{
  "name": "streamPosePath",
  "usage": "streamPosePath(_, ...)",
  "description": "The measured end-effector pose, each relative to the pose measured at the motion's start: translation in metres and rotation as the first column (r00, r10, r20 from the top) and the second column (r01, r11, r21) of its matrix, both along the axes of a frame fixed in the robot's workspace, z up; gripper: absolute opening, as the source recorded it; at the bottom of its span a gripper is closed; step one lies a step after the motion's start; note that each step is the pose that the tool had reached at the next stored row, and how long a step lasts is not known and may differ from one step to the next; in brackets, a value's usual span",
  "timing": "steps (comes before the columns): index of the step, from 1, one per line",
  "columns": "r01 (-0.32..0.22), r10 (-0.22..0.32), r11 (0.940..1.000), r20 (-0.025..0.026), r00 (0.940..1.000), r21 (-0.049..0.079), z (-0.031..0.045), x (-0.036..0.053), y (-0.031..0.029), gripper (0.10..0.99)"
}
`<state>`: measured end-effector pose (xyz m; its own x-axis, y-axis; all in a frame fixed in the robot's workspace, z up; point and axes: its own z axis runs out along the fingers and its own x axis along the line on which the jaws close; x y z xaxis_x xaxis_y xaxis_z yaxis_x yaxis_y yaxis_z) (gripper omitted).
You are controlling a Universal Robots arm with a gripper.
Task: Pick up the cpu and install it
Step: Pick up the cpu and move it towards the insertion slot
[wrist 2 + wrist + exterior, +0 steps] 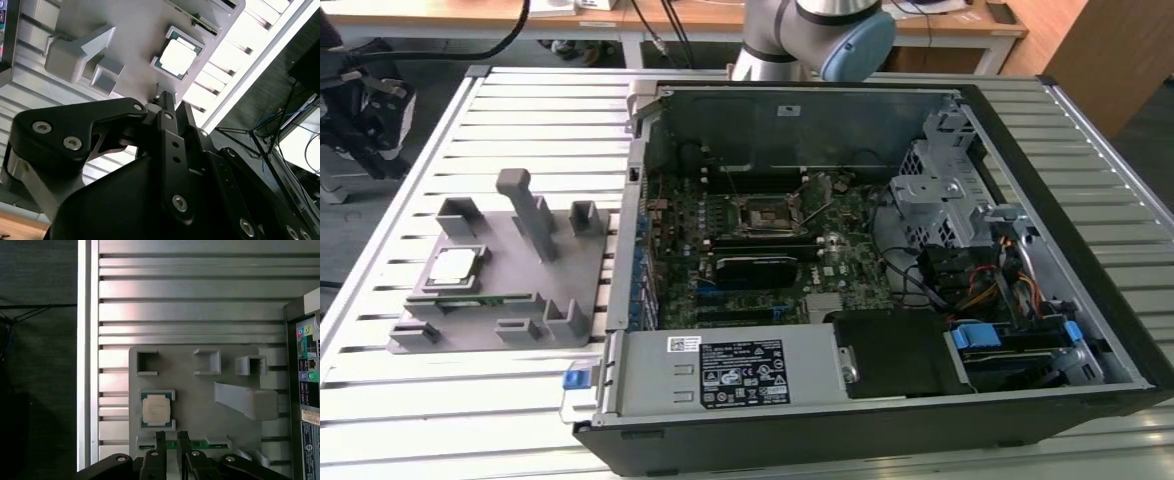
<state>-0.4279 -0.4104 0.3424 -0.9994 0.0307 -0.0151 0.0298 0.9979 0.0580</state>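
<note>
The gripper (171, 436) has two black fingers (160, 439) that stand a little apart, with a thin gap between them and nothing in the gap. It holds nothing and touches nothing. In both wrist views the gripper (166, 96) hangs above a gray holder (200, 385), and its tips point down at the edge of it. The cpu (157, 409) lies just past the fingertips and a bit off to one side, not right under the gap. It is a flat square with a shiny silver top and a thin green rim, and it rests flat in a square pocket of the gray holder (135, 40). Near the cpu (178, 56) a long green memory stick (197, 445) sits in a slot of the same holder. The holder rests on a table (175, 290) made of pale metal slats. In the exterior view the cpu (454, 266) is at the exterior view's left, outside the open computer case (1067, 200). The black socket (763, 212) inside the case is well apart from it.
</note>
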Motion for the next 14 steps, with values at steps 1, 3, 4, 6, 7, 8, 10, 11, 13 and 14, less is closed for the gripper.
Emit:
streamPosePath(1,0.0,0.0,1.0,-0.0001,1.0,0.0,-0.0018,0.0,-0.0003,0.231)
streamPosePath(3,0.0,0.0,1.0,-0.0007,1.0,0.0,-0.0055,0.0,-0.0012,0.353)
streamPosePath(4,0.0,0.0,1.0,-0.0011,1.0,0.0,-0.0073,0.0,-0.0019,0.353)
streamPosePath(6,-0.001,0.001,1.0,-0.0023,1.0,0.0,-0.0109,-0.0001,-0.0043,0.412)
streamPosePath(7,-0.004,0.004,1.0,-0.004,1.0,0.0,-0.0127,0.0,-0.0057,0.467)
streamPosePath(8,-0.009,0.009,1.0,-0.0067,0.9999,0.0,-0.0146,0.0,-0.0064,0.467)
streamPosePath(10,-0.021,0.021,0.9998,-0.0125,0.9997,0.0,-0.0181,0.0,-0.0076,0.529)
streamPosePath(11,-0.026,0.026,0.9997,-0.0154,0.9995,0.0,-0.0201,0.0,-0.0084,0.529)
streamPosePath(13,-0.032,0.032,0.9995,-0.0161,0.9994,0.0,-0.0236,0.0,-0.0098,0.529)
streamPosePath(14,-0.034,0.034,0.9994,-0.016,0.9993,0.0,-0.0254,0.0,-0.0104,0.529)
